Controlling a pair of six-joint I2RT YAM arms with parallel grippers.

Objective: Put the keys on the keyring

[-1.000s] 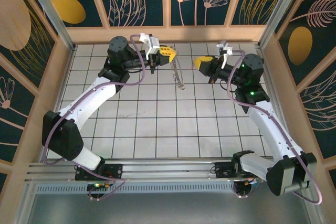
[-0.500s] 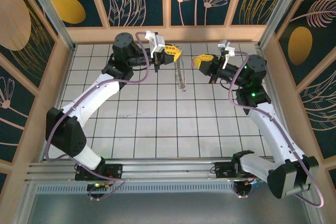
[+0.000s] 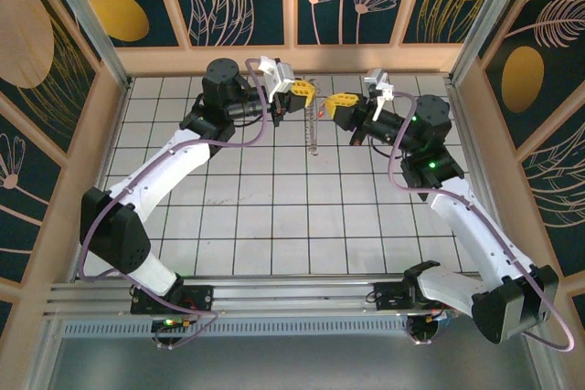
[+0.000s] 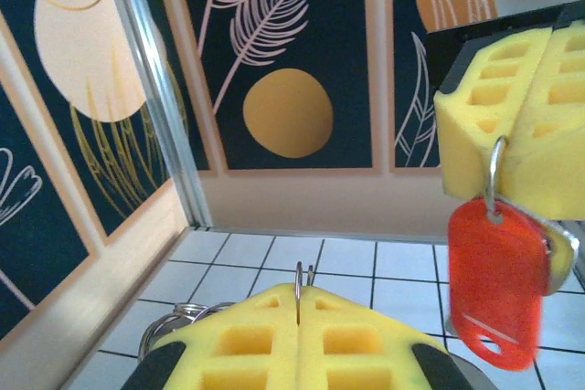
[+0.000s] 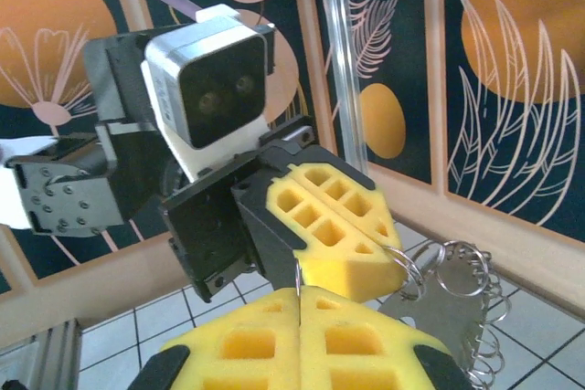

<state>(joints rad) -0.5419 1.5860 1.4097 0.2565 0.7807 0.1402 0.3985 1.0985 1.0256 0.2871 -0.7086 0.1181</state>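
Observation:
My left gripper (image 3: 306, 91) is held above the back of the table, shut on the keyring (image 3: 313, 130), which hangs below it as a thin silvery strand. In the left wrist view a thin wire of the ring (image 4: 299, 277) pokes out between the closed yellow pads. My right gripper (image 3: 336, 100) faces it a short gap away, shut on a small wire loop. The key (image 4: 494, 291), with its red plastic head, dangles from that loop. In the right wrist view the keyring's coils (image 5: 462, 271) hang beside the left pads (image 5: 334, 226).
The white gridded table (image 3: 274, 216) lies below both arms. A wooden back wall (image 3: 292, 59) and aluminium corner posts (image 3: 91, 34) stand close behind the grippers. Both arms reach inward from the near rail (image 3: 292, 299).
Both grippers have closed in on each other near the back wall: the left moved right with the hanging keyring, the right moved left and slightly back with the key.

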